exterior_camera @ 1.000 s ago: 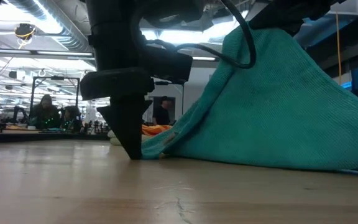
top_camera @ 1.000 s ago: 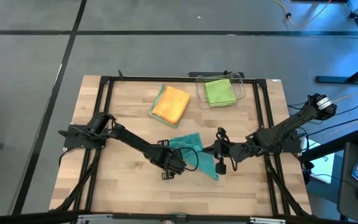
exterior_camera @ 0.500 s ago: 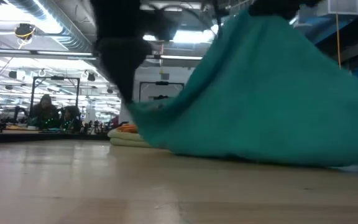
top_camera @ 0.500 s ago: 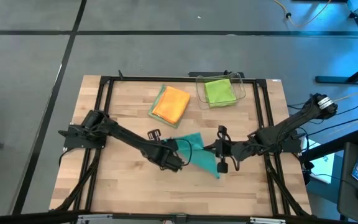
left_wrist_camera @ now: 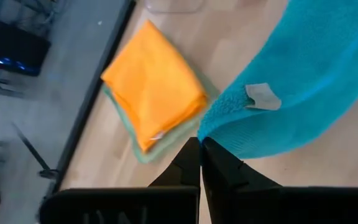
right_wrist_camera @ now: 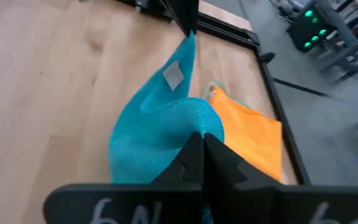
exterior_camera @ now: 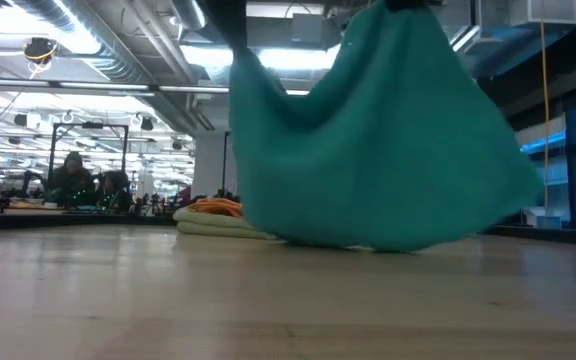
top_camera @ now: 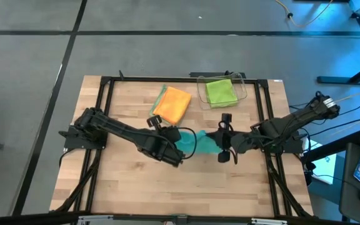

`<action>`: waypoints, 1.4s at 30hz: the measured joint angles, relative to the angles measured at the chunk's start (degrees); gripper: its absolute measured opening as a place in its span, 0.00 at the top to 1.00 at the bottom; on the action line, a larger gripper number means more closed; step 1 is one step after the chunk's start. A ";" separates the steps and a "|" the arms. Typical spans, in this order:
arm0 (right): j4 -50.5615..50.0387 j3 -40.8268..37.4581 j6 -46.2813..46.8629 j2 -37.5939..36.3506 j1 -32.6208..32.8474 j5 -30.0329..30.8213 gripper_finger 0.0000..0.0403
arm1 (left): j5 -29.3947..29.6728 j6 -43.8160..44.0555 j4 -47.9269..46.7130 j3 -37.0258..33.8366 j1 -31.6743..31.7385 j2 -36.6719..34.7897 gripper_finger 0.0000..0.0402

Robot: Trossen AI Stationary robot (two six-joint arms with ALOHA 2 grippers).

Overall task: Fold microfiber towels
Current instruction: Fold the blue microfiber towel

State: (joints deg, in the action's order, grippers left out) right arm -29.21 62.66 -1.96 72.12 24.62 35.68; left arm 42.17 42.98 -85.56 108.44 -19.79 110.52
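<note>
The teal towel (top_camera: 197, 142) hangs between my two grippers over the table's middle. In the low view its lower edge (exterior_camera: 368, 244) touches the wood. My left gripper (top_camera: 179, 136) is shut on one upper corner, and my right gripper (top_camera: 214, 142) is shut on the other. The orange towel (top_camera: 172, 104) lies folded on top of the pale sage towel (top_camera: 157, 107) at the far middle. The lime green towel (top_camera: 220, 92) lies in the clear bin (top_camera: 242, 84). My left gripper pinches a corner of the teal towel (left_wrist_camera: 211, 127) between its two shut fingers, near the white label. The towel hangs slack from there toward my right gripper. My right gripper pinches a bunched upper corner of the towel (right_wrist_camera: 194, 121) between its two shut fingers. The cloth sags below it toward the left gripper's fingers (right_wrist_camera: 187, 18).
The stack of orange and sage towels (exterior_camera: 213, 215) lies just beyond the hanging towel. The clear bin stands at the far right. Black frame rails (top_camera: 105, 106) run along the table's sides. Bare wood (top_camera: 186, 187) lies toward the near edge.
My left gripper has risen off the table and gone toward the far edge, carrying its corner of the teal towel. My right gripper has gone a little toward the far edge. The towel, first slanting down to the table at the left, now hangs from both corners, bunched narrower.
</note>
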 joint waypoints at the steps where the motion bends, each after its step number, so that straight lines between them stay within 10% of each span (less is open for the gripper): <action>1: -0.37 0.54 -0.92 0.00 -0.52 0.04 0.99 | 0.51 0.02 -1.16 1.09 0.07 -0.02 1.00; 19: -11.09 4.04 -12.04 -0.26 -5.00 15.55 1.00 | 3.30 -1.32 -4.45 5.41 4.05 -0.33 1.00; 42: -13.33 3.67 -10.36 -2.58 -5.00 14.38 1.00 | 1.18 -1.58 -4.45 5.43 3.97 -9.98 1.00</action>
State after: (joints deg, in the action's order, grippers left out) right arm -42.55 66.32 -12.32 69.54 19.62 50.06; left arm 43.35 41.40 -90.00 113.86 -15.82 100.54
